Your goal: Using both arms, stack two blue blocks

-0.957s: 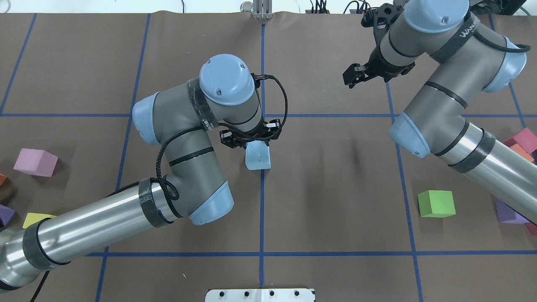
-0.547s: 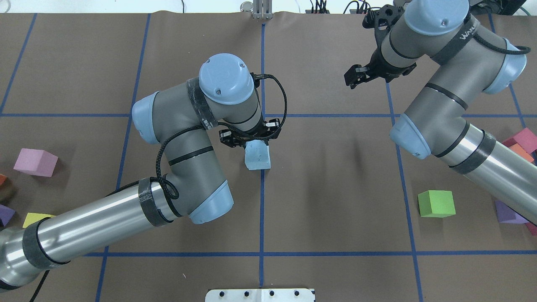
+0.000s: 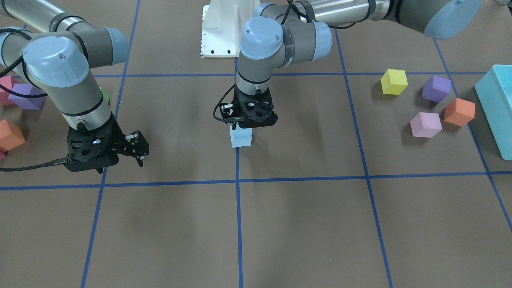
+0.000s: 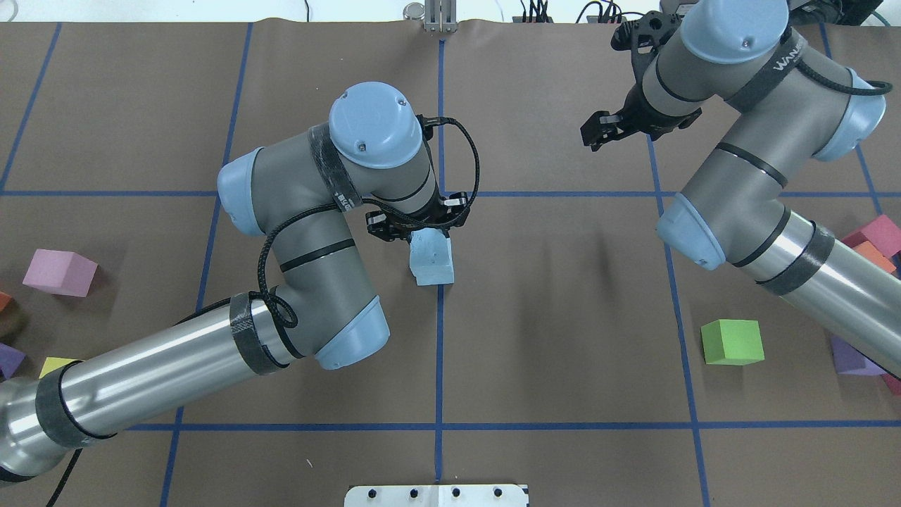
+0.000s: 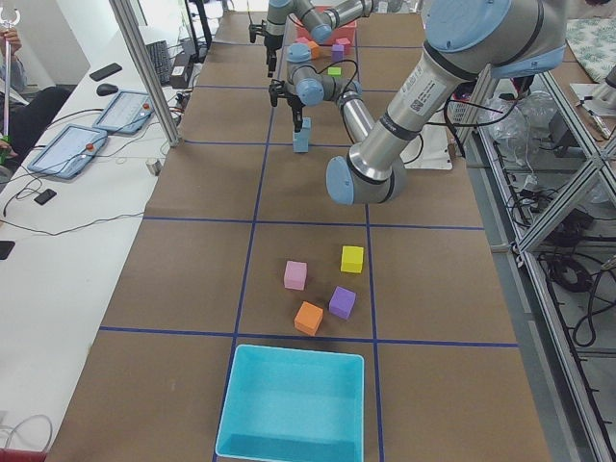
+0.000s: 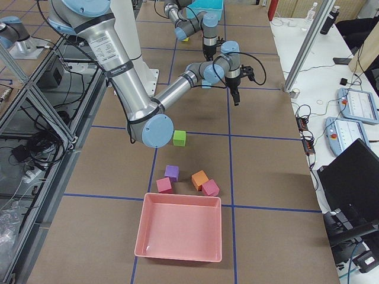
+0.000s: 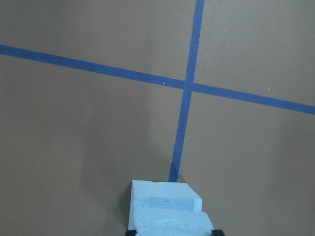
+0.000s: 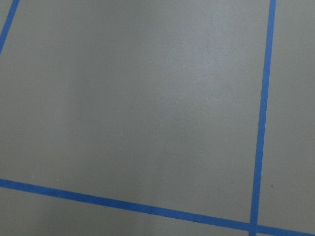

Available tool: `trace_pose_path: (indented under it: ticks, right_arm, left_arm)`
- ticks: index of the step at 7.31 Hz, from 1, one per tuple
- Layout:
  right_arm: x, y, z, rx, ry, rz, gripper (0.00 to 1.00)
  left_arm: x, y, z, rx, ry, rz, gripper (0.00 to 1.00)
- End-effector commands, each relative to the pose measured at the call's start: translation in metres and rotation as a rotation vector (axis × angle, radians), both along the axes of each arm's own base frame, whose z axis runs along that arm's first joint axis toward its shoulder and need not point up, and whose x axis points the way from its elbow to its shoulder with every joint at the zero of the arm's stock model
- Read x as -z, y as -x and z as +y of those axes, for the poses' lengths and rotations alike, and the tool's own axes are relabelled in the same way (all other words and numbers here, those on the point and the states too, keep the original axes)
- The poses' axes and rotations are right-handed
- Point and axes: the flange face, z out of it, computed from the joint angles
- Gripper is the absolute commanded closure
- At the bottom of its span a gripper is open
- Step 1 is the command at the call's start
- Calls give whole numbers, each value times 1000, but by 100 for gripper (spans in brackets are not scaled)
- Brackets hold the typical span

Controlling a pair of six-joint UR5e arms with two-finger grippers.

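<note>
Two pale blue blocks are stacked at the table's centre, on the blue tape line. The lower blue block (image 3: 241,139) (image 7: 165,196) rests on the table. The upper blue block (image 7: 170,221) sits on it between the fingers of my left gripper (image 3: 242,127) (image 4: 421,229), which is shut on it. The overhead view shows the stack (image 4: 431,257) partly under the wrist; it also shows in the exterior left view (image 5: 301,137). My right gripper (image 3: 138,151) (image 4: 595,130) is open, empty, and hangs above bare table far to the right.
A green cube (image 4: 732,342) lies under my right arm, with pink, orange and purple cubes (image 4: 876,236) beyond. Yellow (image 3: 394,81), purple (image 3: 436,89), orange (image 3: 459,112) and pink (image 3: 426,125) cubes lie on my left side by a turquoise box (image 3: 498,104). A pink tray (image 6: 180,234) stands at the right end.
My left arm's wrist and elbow have shifted slightly and look a little larger. The blue stack has stayed in place. My right gripper has edged slightly away.
</note>
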Motion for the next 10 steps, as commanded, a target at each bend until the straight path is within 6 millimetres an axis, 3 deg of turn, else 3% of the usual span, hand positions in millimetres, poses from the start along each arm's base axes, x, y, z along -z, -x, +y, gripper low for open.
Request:
trace_pose_path:
  ticks: [1,2,5,6,7,8,10]
  right_arm:
    - [1,0,0,1,-2,-1,0]
    - [1,0,0,2,-1,-1,0]
    - [4,0,1,5,-6,-7,0]
    - [6,0,2,10,-5,-12,0]
    - [4,-14,-4,-7,1,-16,0]
    - [-13,-50,-14,-34,43,-30,0]
    - [-53,-124,-32,-66,65,-15,0]
  left_arm:
    - [0,2,-2,4,-3,0,20]
    - [-1,2,-3,15,-10,-5,2]
    - [3,5,-3,25,-6,-1,1]
    - [15,25,-10,43,-18,21,1]
    - [22,53,-25,46,2,35,1]
    - [17,92,-39,38,10,58,1]
    - [-53,195,-44,4,-129,27,1]
